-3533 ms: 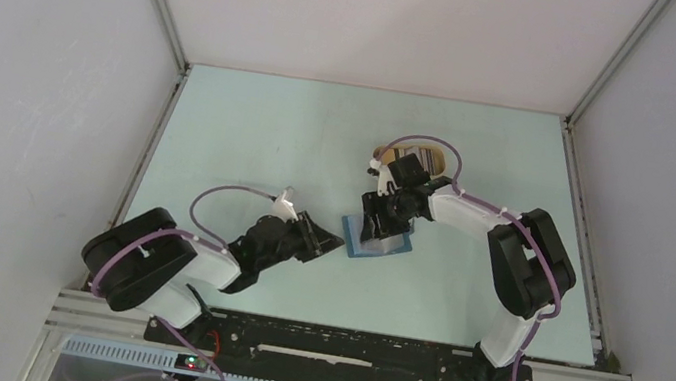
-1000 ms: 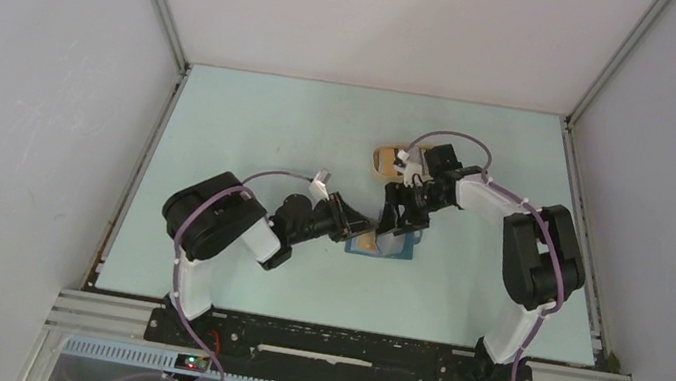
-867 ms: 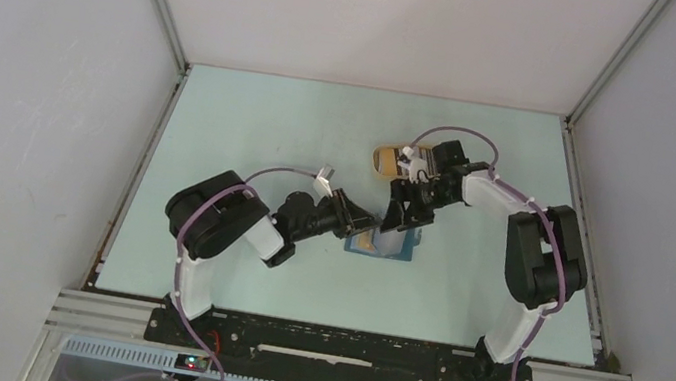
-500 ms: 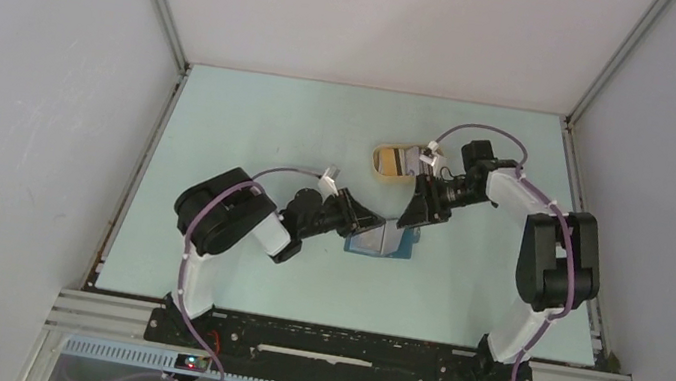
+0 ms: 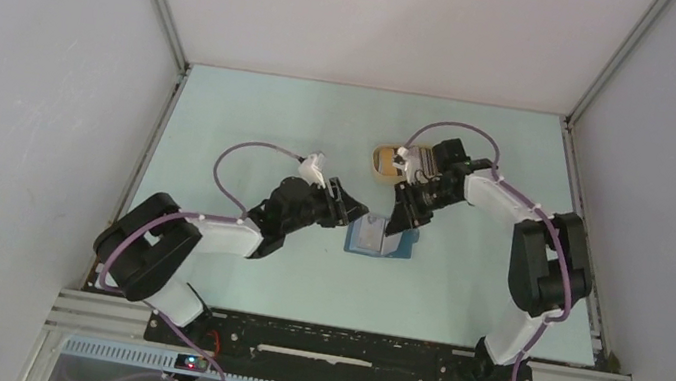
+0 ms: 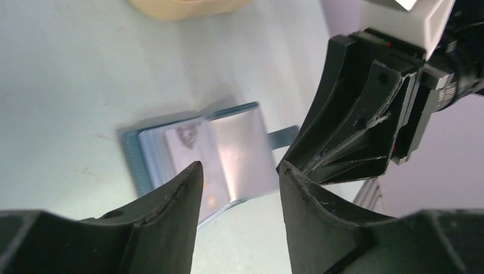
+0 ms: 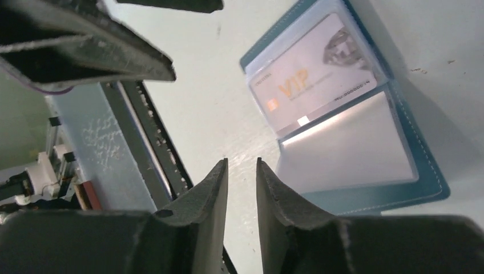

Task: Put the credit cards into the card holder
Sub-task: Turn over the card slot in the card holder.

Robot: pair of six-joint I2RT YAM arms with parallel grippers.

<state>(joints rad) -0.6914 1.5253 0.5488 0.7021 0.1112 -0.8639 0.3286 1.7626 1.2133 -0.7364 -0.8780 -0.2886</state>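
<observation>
Now we see the holder [image 5: 379, 239] lying open and flat on the matte table [image 5: 272, 130]: a stitched teal cover with glossy clear sleeves. One sleeve holds a pale card [image 7: 317, 85] lettered VIP in gold. Left gripper [image 6: 240, 171]: jaws well apart, empty. Right gripper [image 7: 241, 165]: jaws a narrow slit apart, empty. A smooth tan oval tray [image 5: 382, 160] sits beyond.

Bright, even light w/ soft shadows; glare on card holder [image 7: 342, 131] sleeve, wrist-cam foreground out of focus.
</observation>
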